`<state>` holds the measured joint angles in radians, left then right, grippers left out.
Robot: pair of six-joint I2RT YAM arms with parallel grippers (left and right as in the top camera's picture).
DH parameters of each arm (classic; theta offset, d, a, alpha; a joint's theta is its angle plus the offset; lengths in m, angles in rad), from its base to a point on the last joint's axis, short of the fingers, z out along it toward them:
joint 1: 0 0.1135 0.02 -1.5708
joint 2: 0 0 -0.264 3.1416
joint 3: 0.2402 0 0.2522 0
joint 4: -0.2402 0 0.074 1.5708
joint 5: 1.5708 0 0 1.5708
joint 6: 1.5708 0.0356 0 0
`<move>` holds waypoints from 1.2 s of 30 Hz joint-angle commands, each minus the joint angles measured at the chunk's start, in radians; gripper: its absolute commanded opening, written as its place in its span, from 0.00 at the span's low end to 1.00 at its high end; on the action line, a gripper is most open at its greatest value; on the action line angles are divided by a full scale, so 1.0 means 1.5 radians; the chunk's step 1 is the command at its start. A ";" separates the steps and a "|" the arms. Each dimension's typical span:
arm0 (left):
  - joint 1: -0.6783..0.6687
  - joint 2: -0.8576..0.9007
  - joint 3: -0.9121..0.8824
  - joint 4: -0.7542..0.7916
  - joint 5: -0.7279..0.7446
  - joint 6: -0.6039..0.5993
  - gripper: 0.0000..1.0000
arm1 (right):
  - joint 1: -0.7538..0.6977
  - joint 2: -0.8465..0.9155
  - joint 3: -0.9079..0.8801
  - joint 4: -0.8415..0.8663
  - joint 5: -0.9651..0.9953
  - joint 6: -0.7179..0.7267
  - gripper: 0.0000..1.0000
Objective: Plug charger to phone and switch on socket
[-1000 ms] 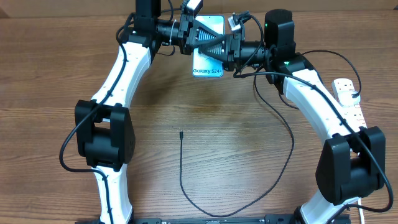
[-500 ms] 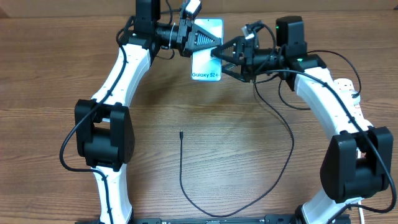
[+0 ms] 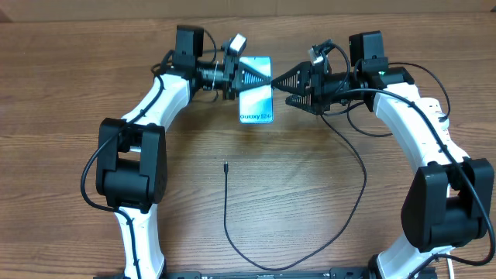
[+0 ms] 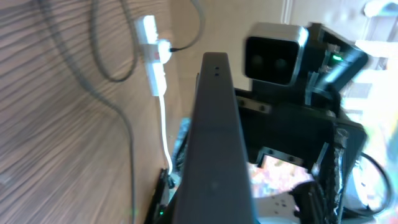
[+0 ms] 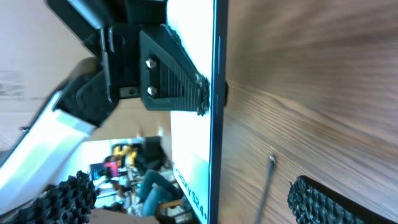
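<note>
Here, the left claw is clamped shut on the lit phone, screen up at the far middle of the counter, the charger lying loose nearer the front, while the right claw gapes wide and empty just beside the phone, the socket at far right.

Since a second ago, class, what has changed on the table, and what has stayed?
The right claw opened, let go of the phone and drew back rightward. The left claw, shut on the phone, carried it nearer the charger, which lies where it was, unplugged.
</note>
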<state>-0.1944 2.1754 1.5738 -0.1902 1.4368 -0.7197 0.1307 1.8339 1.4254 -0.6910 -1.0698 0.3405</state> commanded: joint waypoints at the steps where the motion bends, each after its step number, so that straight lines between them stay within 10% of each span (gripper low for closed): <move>1: 0.011 -0.025 -0.047 0.002 -0.033 0.042 0.04 | -0.001 -0.006 0.005 -0.043 0.113 -0.041 1.00; 15: 0.026 -0.025 -0.105 -0.122 -0.208 0.199 0.04 | -0.001 -0.006 0.004 -0.157 0.404 -0.076 1.00; 20: 0.026 -0.025 -0.105 -0.152 -0.207 0.198 0.04 | 0.000 -0.005 -0.016 -0.185 0.444 -0.076 0.73; 24: 0.027 -0.025 -0.105 -0.153 -0.213 0.189 0.04 | 0.001 -0.005 -0.040 -0.182 0.444 -0.076 0.15; 26: 0.029 -0.025 -0.105 -0.153 -0.220 0.177 0.04 | 0.001 -0.005 -0.050 -0.182 0.444 -0.076 0.04; 36: 0.065 -0.025 -0.105 -0.161 -0.238 0.160 0.04 | 0.037 -0.005 -0.062 -0.189 0.444 -0.076 0.04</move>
<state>-0.1257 2.1750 1.4124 -0.4278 1.0653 -0.4686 0.1490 1.8339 1.3384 -0.9798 -0.4099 0.2321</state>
